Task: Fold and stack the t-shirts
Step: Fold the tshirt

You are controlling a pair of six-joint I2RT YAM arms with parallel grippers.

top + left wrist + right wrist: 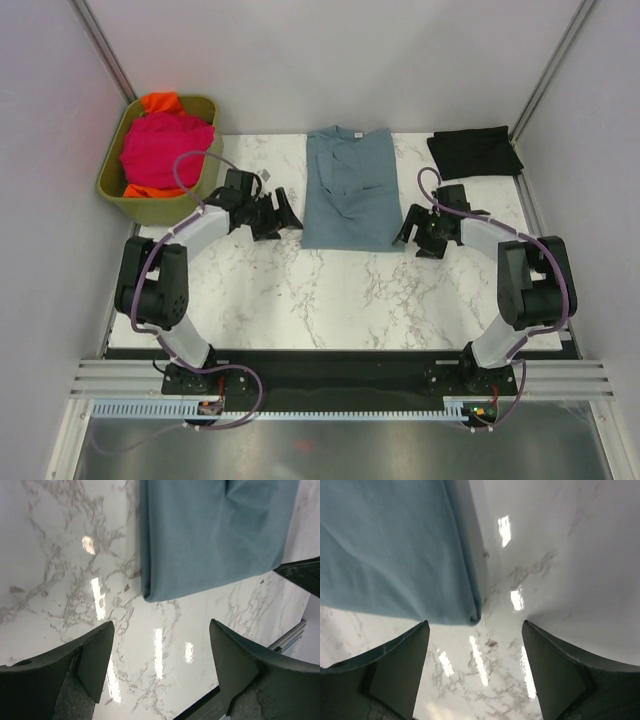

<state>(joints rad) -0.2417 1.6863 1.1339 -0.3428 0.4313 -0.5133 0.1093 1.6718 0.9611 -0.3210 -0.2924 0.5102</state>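
Left wrist: t-shirt (215, 535) beyond left gripper (162, 624)

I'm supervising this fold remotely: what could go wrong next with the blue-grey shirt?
The left hand and right hand sit open by the near corners of the blue-grey t-shirt, whose sides are folded in; a pinch might catch only one layer and undo the fold. The table looks glossy, so the cloth could slide instead.

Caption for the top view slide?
Left claw and right claw, open, flank the blue-grey t-shirt; black t-shirt folded at far right.
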